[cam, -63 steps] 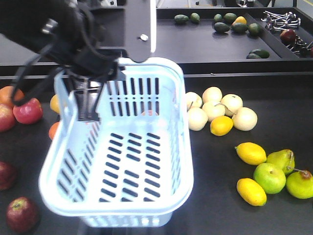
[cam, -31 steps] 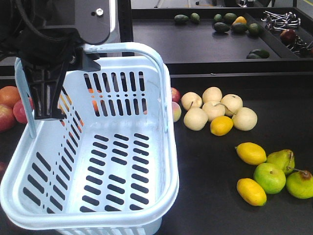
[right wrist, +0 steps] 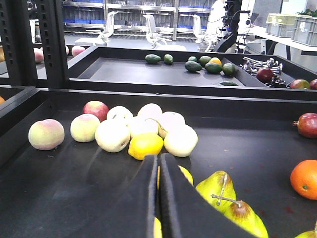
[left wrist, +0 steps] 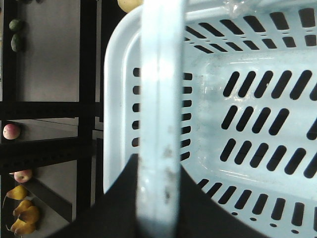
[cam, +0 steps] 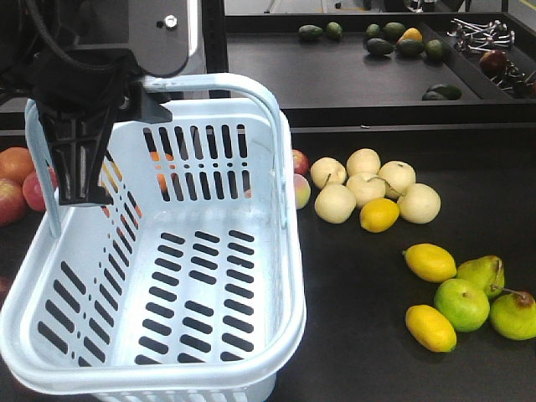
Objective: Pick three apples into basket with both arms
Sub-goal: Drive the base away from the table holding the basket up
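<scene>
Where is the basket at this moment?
In the front view, the basket fills the left half, its handle between the fingers of the left gripper, with pale fruits just right of it.

The pale blue slotted basket [cam: 167, 335] hangs tilted, near end lowest, its floor bare. One hoop handle [left wrist: 158, 99] is pinched in the left tool [left wrist: 158, 198]. The dark apples are hidden.

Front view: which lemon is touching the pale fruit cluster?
The topmost lemon, tucked against the pale fruits; the other two lemons lie lower right, beside the green fruit.
</scene>
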